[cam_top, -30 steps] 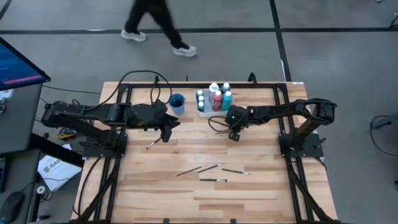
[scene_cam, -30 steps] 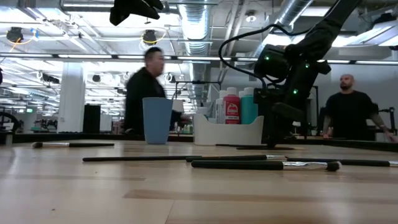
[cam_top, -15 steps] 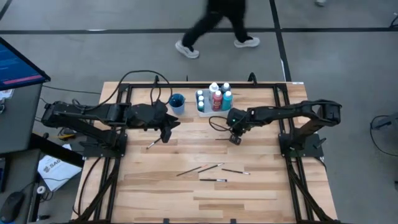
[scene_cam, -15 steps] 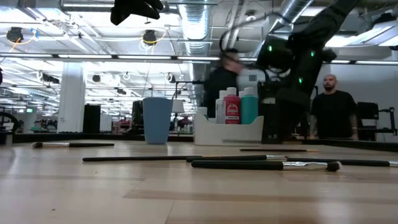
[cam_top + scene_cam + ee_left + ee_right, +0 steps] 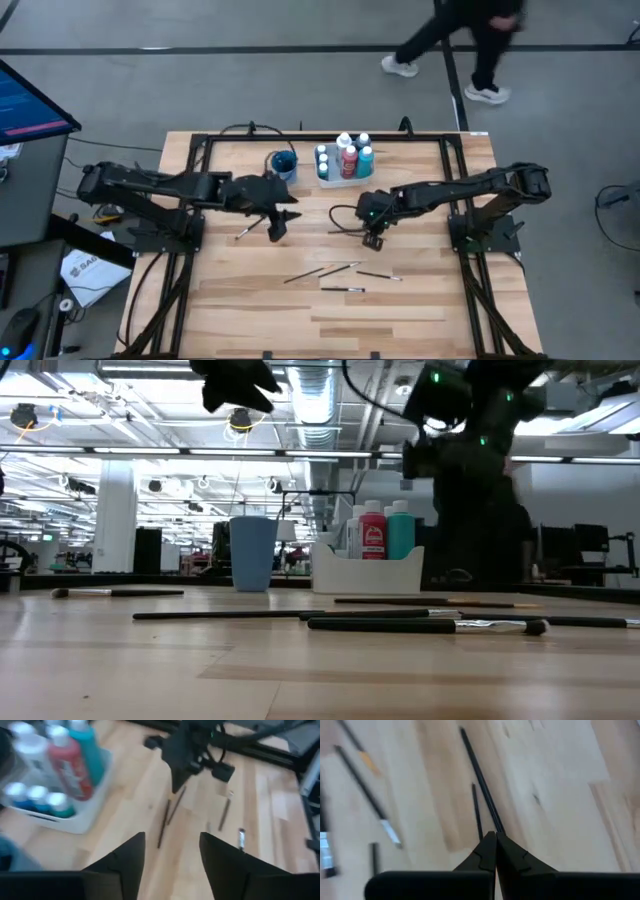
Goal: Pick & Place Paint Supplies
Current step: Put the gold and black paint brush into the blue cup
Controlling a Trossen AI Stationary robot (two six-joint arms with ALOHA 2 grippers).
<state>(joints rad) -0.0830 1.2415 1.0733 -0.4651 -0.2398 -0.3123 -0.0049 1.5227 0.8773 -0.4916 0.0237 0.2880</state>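
only "SAG" can be read, on the white paper at the left; the red bottle (image 5: 372, 531) has a white label, its print too small.

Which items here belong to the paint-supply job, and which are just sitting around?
Job items: paint bottles standing in the tray; loose paintbrushes on the table; right gripper, shut; left gripper, open.

Bystanders: white tray, blue cup.

I see grey concrete floor (image 5: 300, 100) around the pale wooden slatted table (image 5: 420, 300), and a person (image 5: 470, 40) walking beyond it.
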